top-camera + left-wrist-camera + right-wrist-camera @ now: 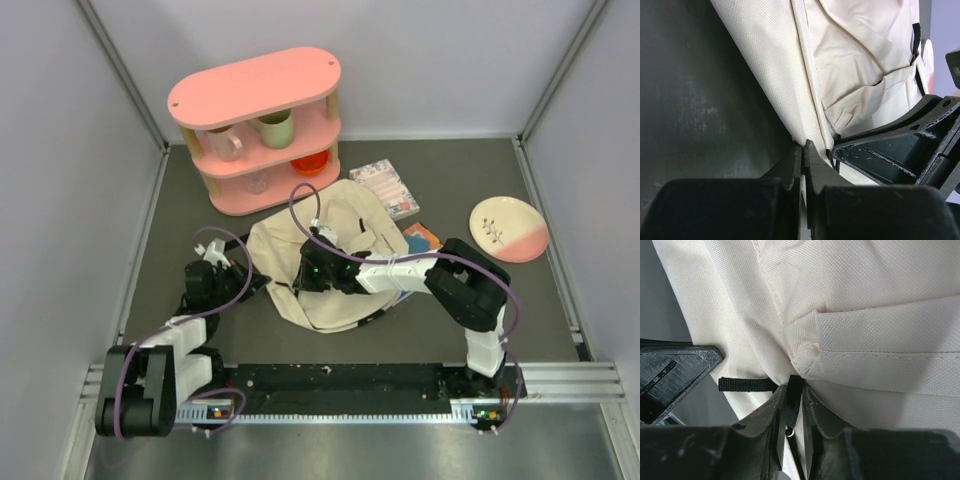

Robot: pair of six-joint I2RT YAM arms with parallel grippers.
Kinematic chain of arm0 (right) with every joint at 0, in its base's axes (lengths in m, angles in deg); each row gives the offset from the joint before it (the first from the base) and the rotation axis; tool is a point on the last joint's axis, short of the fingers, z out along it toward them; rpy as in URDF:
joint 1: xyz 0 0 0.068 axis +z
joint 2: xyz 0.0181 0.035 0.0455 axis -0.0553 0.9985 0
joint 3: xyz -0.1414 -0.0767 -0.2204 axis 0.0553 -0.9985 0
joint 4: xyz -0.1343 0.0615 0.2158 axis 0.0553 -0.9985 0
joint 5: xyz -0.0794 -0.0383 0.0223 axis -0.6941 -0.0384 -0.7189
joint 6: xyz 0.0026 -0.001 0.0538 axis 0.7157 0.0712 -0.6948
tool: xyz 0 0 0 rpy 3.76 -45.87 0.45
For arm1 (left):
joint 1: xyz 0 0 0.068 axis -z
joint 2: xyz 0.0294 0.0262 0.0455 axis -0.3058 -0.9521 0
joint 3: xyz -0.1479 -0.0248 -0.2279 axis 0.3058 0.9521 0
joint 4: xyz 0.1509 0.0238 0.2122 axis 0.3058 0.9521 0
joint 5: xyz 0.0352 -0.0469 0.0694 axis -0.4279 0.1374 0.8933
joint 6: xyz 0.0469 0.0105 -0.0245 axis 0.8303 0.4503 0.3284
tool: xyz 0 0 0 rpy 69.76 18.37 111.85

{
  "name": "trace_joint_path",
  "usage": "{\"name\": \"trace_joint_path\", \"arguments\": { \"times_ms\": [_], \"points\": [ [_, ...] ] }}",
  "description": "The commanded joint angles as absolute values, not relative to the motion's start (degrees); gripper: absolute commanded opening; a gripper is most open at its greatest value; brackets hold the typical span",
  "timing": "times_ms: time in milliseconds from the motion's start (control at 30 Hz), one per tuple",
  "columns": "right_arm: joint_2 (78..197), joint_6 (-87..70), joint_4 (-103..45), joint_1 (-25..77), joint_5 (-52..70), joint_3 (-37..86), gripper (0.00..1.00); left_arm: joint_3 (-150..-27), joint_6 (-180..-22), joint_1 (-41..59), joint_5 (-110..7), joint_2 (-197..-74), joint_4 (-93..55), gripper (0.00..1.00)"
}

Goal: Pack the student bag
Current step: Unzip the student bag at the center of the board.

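The student bag point(280, 250), cream fabric with black straps, lies flat on the dark mat in the middle. At its left edge my left gripper point(248, 283) is shut, a fold of the bag's cream edge point(790, 75) pinched between its fingers point(803, 145). My right gripper point(310, 270) reaches over the bag's middle from the right. Its jaws point(795, 386) are closed on a black webbing pull tab point(794, 400) with a small metal ring. A second black strap point(742, 385) runs off to the left.
A pink three-tier shelf point(255, 125) with cups stands behind the bag. A patterned booklet point(385, 188) and a blue and orange item point(425, 237) lie at the bag's right. A pink and cream plate point(508, 228) sits far right. White walls enclose the mat.
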State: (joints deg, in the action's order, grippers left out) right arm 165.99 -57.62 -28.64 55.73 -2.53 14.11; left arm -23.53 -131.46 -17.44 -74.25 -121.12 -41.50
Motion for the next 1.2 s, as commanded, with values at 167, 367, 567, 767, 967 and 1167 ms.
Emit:
{"name": "trace_joint_path", "arguments": {
  "times_ms": [167, 367, 567, 767, 967, 1167],
  "points": [
    [166.4, -57.2, -26.1, 56.4, -3.3, 13.9, 0.0, -24.0, -131.2, -17.2, -78.3, -123.0, -44.7, 0.0],
    [159.3, -54.9, -20.0, 56.4, -2.4, 9.4, 0.0, -24.8, -131.2, -17.3, -77.8, -124.0, -43.5, 0.19],
    [157.7, -55.6, -16.3, 56.4, 0.3, 6.8, 0.0, -24.6, -132.2, -17.3, -78.2, -124.1, -43.4, 0.66],
    [157.0, -56.7, -13.3, 56.5, 1.1, 4.9, 0.0, -22.2, -136.7, -17.2, -80.0, -124.5, -49.0, 0.76],
    [156.3, -57.9, -11.1, 56.7, 1.2, 2.9, 0.0, -19.5, -141.4, -16.9, -80.1, -130.2, -56.8, 0.76],
    [156.2, -58.6, -10.9, 57.3, 1.5, 2.5, 0.0, -19.0, -145.5, -16.8, -81.6, -141.1, -68.5, 0.45]
  ]
}}
